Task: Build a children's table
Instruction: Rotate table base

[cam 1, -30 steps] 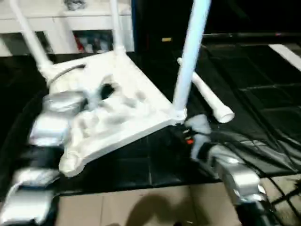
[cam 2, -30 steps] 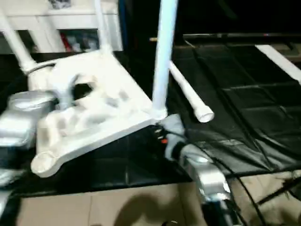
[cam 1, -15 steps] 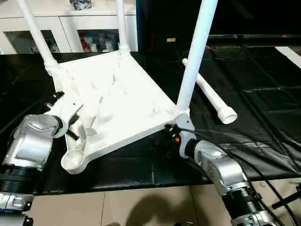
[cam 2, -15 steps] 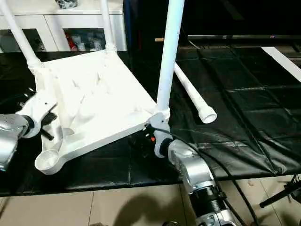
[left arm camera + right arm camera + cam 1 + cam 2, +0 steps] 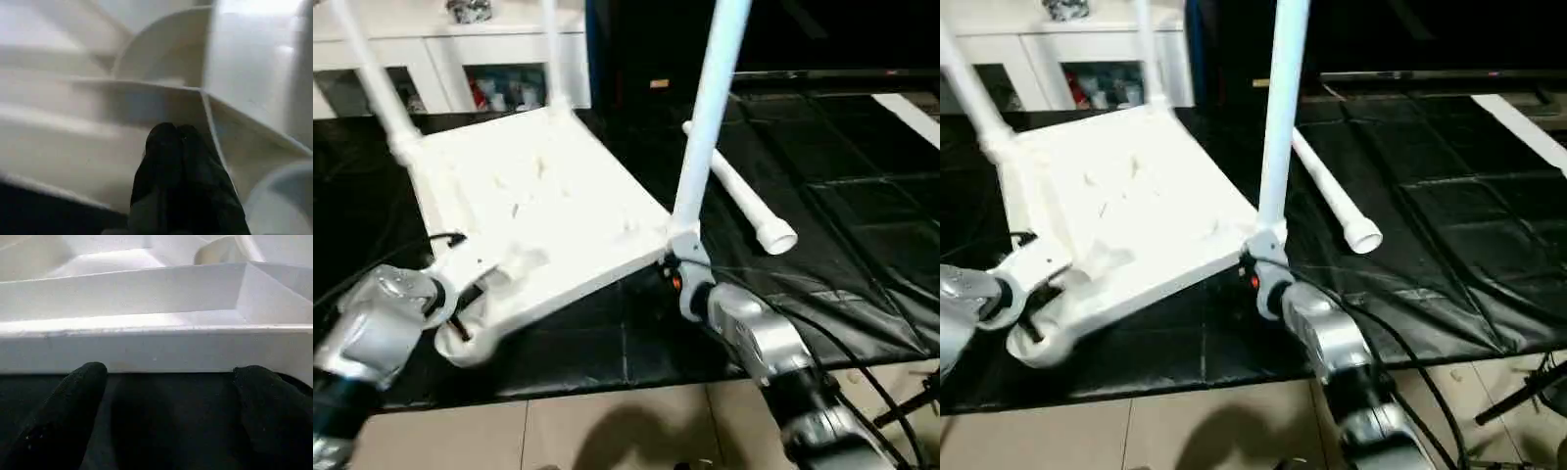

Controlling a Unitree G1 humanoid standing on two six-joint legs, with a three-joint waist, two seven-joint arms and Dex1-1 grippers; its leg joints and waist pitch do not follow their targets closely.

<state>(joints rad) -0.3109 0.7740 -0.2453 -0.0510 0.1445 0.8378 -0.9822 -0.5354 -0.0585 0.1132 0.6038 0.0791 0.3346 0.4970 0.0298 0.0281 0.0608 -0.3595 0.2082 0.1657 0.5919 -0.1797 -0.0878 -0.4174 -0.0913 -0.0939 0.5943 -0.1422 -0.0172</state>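
left eye view: a robot steadies an upturned children's table on a table covered with a black sheet.
left gripper sits pinched shut, holding nothing, at the near socket of the table top; three legs stand up, a fourth leg lies beside; right gripper gapes wide under the right corner — a nudge could tip the tilted top. black sheet, white cabinet behind.
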